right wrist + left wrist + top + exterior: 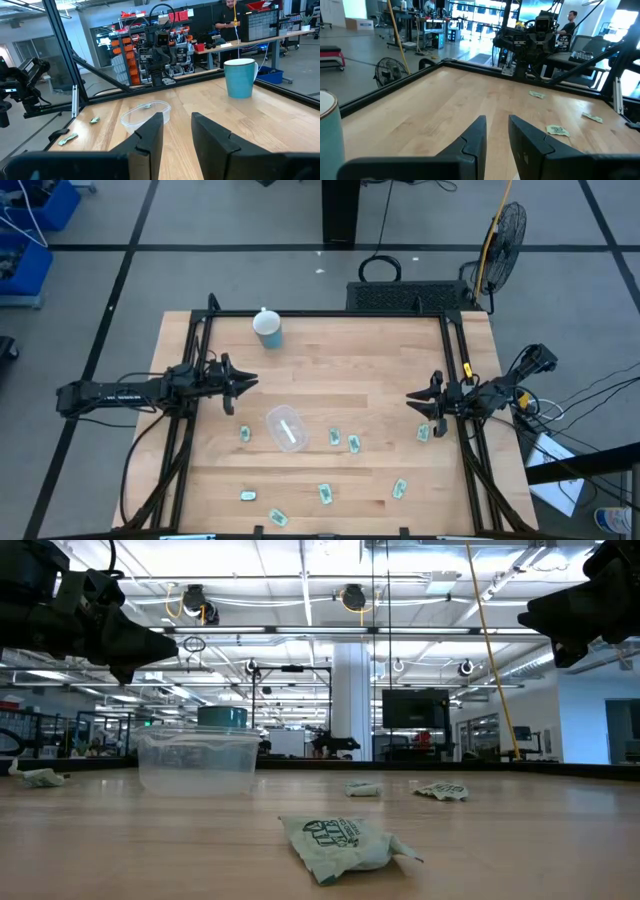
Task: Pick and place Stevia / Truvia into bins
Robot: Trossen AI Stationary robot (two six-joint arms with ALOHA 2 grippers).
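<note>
Several pale green and white sachets lie flat on the wooden table: one (245,434) left of the clear bin (286,427), two (335,437) (354,444) right of it, one (423,433) below my right gripper, and others (325,494) toward the near edge. The bin stands at mid-table, and something pale shows in it. My left gripper (240,383) hovers open above the table's left side (496,120). My right gripper (415,402) hovers open above the right side (177,116). In the low view, one sachet (340,840) lies in the foreground.
A light blue cup with a white inside (267,328) stands near the far edge, left of centre. A black frame rail (330,314) runs around the table. Bare wood lies between the two grippers. A person (227,15) stands in the room beyond.
</note>
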